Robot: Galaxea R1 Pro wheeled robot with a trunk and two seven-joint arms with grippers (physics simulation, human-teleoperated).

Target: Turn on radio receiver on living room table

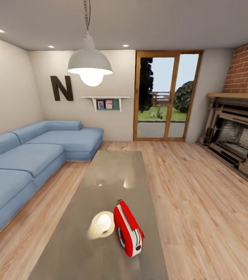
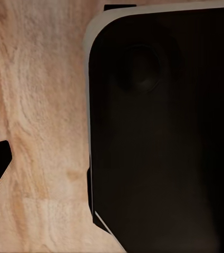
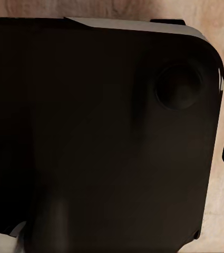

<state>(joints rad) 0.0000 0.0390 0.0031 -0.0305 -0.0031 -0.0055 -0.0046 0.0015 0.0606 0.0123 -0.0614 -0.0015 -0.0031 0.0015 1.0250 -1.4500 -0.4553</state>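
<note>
Red radio receiver (image 1: 128,228): one, on one glossy grey table (image 1: 112,171). One blue sofa (image 1: 30,155), one pendant lamp (image 1: 90,64). Wall letter (image 1: 62,88) read "N". Claw states: untellable.

Table (image 1: 112,171) near end cut off; shelf photos (image 1: 104,104) illegible.

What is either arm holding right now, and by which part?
Nothing that can be seen. The radio stands alone on the table, untouched. The fingers' state cannot be told.
</note>
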